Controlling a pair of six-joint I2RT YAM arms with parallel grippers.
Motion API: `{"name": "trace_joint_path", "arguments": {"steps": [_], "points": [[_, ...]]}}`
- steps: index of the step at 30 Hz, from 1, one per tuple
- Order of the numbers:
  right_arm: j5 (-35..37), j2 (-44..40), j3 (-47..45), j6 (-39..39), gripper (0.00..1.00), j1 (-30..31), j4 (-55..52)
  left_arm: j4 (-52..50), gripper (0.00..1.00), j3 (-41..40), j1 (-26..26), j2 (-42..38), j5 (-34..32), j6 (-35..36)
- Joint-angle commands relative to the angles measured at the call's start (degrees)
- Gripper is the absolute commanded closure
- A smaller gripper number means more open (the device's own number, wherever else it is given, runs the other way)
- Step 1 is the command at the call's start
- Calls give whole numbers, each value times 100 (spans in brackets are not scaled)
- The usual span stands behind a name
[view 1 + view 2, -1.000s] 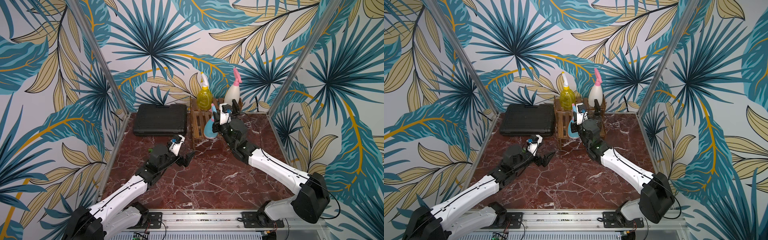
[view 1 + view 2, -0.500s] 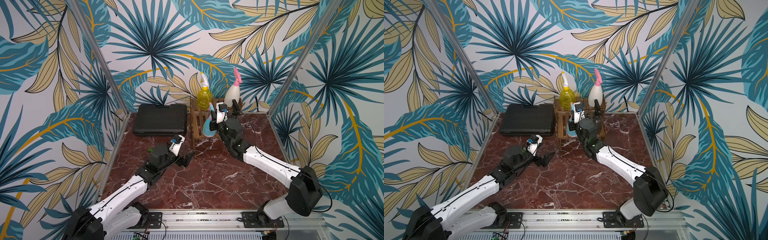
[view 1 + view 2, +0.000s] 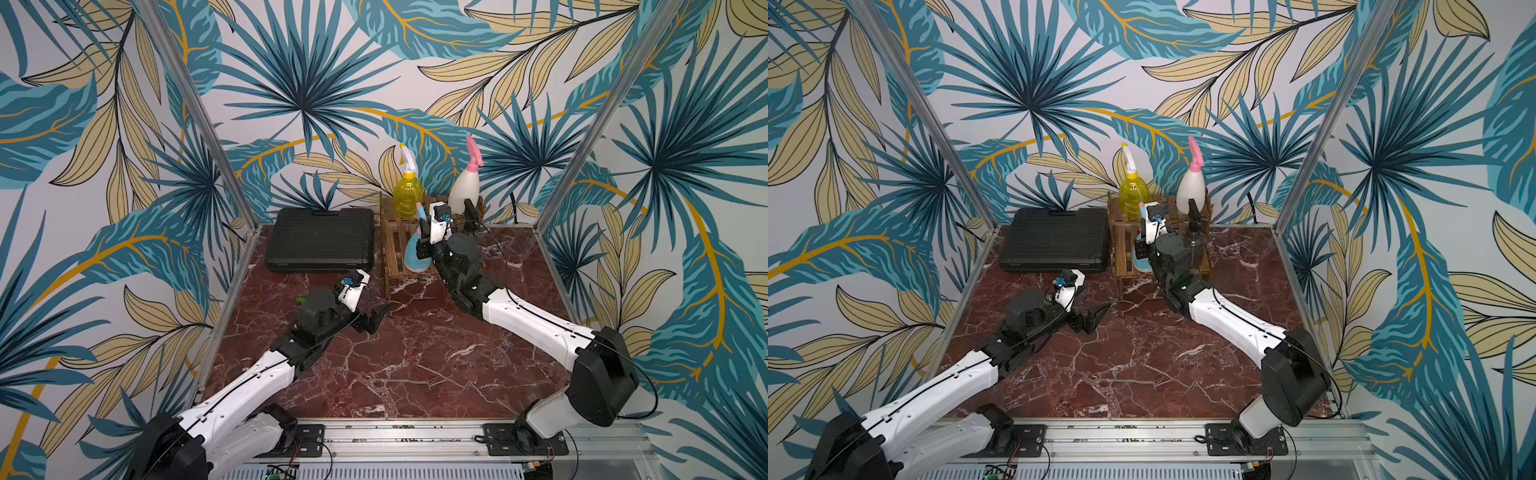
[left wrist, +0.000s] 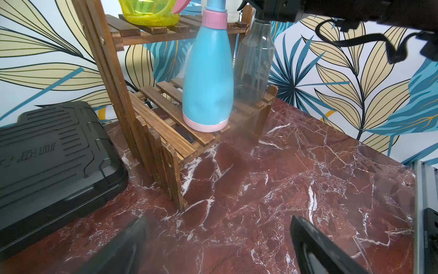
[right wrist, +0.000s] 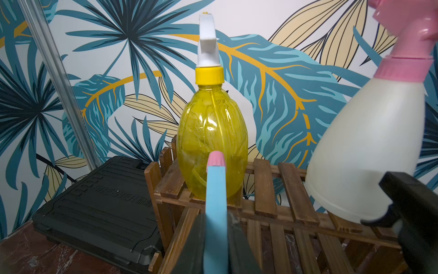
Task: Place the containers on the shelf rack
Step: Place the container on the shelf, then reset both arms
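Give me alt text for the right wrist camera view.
The right gripper pinches the sprayer of the light blue bottle. Behind, the yellow bottle and cream-white bottle stand atop the wooden rack, a black case beside it.

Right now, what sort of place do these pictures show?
Probably a robot test cell, not a home: left arm and right arm mounted on a metal rail, aluminium posts framing the marble-look tabletop, leaf-print panels around it.
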Motion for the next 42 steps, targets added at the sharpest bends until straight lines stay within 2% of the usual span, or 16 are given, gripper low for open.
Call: {"name": "trace_joint_path", "arguments": {"steps": [1, 6, 11, 15, 18, 23, 33, 38, 42], "points": [[1, 67, 23, 61, 72, 20, -244, 156, 0, -42, 30, -78, 31, 43], [-101, -33, 28, 124, 54, 20, -322, 173, 0, -19, 35, -54, 19, 25], [-281, -188, 15, 203, 32, 20, -427, 119, 0, 70, 29, -52, -8, 51], [-412, -565, -141, 252, 15, 27, -473, 64, 0, 107, 28, -100, -88, 76], [-769, -968, -362, 241, 7, 24, -481, 36, 0, 99, 31, -162, -129, 105], [-1253, -1722, -1025, 299, 3, 24, -611, -79, 0, 69, 36, -242, -304, 223], [-554, -2817, -2967, 1251, 1, -100, -826, 148, 0, -367, 272, -327, -605, 410], [-929, -3092, -3998, 2082, 1, -949, -301, 411, 0, -727, 845, -442, -995, 423], [-1148, -3243, -4645, 2338, 1, -1833, 62, 998, 0, -1166, 1605, -465, -1487, 150]]}}
